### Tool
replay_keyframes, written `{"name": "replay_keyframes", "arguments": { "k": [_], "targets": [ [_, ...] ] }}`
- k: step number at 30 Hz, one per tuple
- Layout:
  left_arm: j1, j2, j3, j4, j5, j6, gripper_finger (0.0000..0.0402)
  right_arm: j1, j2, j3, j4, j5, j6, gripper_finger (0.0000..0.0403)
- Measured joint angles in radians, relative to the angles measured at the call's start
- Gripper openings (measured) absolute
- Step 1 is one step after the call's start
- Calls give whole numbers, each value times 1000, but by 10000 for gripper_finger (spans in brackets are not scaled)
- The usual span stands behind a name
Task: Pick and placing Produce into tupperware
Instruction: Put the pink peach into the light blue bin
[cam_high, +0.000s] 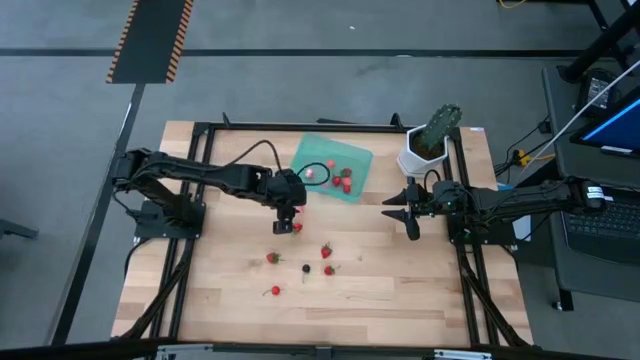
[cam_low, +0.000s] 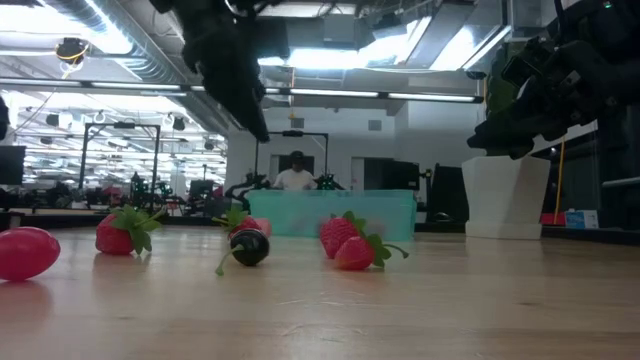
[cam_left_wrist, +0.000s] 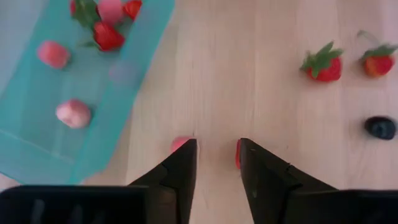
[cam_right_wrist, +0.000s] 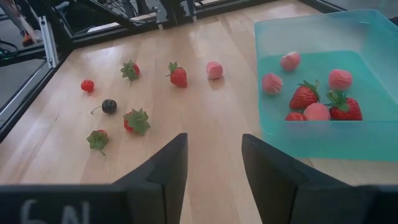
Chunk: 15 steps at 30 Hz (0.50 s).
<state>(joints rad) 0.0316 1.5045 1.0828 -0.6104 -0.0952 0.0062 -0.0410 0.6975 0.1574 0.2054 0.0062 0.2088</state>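
The teal tupperware (cam_high: 350, 160) lies at the table's far middle, with several red and pink berries (cam_right_wrist: 308, 96) resting on its floor. More Produce lies loose on the wood: strawberries (cam_high: 327, 250), a dark berry (cam_high: 306, 267) and a small red piece (cam_high: 275, 291). My left gripper (cam_left_wrist: 217, 146) hangs open above the table just near of the tupperware's left corner, pointing steeply down, with bare wood between its fingers. A pink berry (cam_left_wrist: 180, 143) shows just beside one fingertip. My right gripper (cam_right_wrist: 214, 140) waits open at the right side, near the pot.
A green cactus-like plant in a white pot (cam_high: 430, 145) stands at the far right corner. Black frame rails (cam_high: 190, 240) run along the table's sides. A person (cam_low: 296, 175) is in the room beyond the table. Bare wood lies near the front edge.
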Motion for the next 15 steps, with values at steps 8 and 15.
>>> {"name": "replay_keyframes", "arguments": {
  "k": [8,15],
  "targets": [
    [0,66,0,-5,2,0,154,0,0,0,0,0,-1,154],
    [9,111,0,-5,3,-2,154,0,0,0,0,0,-1,154]
  ]
}}
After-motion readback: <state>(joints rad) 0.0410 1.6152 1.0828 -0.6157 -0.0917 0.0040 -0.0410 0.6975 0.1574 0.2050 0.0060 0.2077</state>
